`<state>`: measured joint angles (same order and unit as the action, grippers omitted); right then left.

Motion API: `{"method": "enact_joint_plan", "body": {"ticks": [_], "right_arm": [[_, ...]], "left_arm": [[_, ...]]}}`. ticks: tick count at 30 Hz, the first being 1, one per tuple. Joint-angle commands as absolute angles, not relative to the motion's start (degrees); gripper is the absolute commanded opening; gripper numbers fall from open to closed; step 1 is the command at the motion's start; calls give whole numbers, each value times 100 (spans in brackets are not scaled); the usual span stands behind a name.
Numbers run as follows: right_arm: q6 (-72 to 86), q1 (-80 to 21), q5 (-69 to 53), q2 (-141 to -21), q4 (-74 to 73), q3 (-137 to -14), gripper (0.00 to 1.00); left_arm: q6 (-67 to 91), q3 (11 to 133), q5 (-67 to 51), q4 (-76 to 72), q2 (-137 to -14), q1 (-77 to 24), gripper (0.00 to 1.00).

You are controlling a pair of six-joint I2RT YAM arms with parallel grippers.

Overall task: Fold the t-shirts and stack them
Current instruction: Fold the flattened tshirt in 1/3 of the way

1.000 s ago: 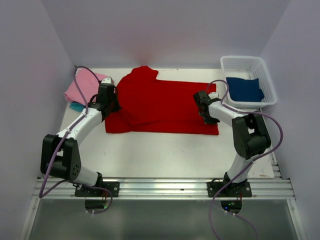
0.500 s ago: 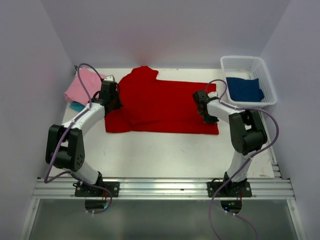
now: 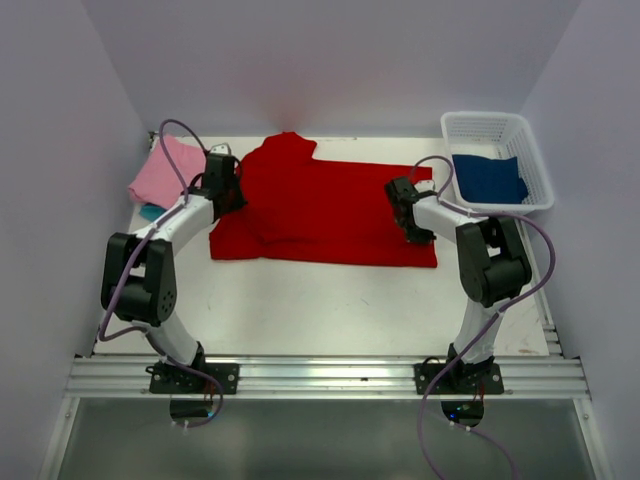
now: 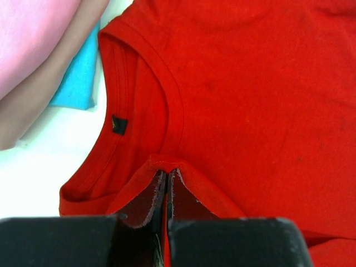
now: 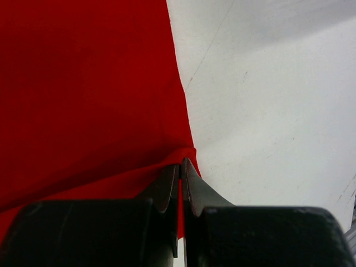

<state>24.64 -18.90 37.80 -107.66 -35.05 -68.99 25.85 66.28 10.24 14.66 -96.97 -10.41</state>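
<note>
- Since 1 second ago my left arm has swung toward the far side of the bench (image 3: 330,310). My right arm has crept a little the same way, and the near left corner of the red t-shirt (image 3: 330,210) has shifted slightly with them.
- My left claw (image 4: 167,172) is clenched on a raised fold of the red t-shirt, just beside the neckline. The collar band curves in front of my fingers, and a small dark label (image 4: 118,124) shows inside it.
- My right claw (image 5: 179,162) is clenched on the opposite end of the same shirt. It pinches the cloth right at its edge, with bare bench beyond.
- The red t-shirt lies spread across the middle of the bench between my 2 claws, mostly flat, with 1 sleeve pointing toward the back wall.
- A pink t-shirt (image 3: 160,172) sits at the far left corner. It lies on top of a beige one (image 4: 50,94) and a turquoise one (image 4: 78,78), close to the red collar.
- A dark blue t-shirt (image 3: 488,178) lies inside the white basket (image 3: 500,125) at the far right, apart from the red shirt.
</note>
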Motion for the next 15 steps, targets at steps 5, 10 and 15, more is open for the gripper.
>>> {"method": "enact_joint_plan", "body": {"ticks": [5, 10, 15], "right_arm": [[2558, -1802, 3867, -10802, -3366, -7049, 0], [2558, -1784, 3850, -10863, -3331, -7058, 0], [2558, -1784, 3814, -10898, -3349, -7093, 0]], "left_arm": [[2426, 7145, 1055, 1187, -9896, -976, 0], [2391, 7242, 1046, 1178, -10072, -949, 0], [2399, 7348, 958, 1169, -10283, -879, 0]]}}
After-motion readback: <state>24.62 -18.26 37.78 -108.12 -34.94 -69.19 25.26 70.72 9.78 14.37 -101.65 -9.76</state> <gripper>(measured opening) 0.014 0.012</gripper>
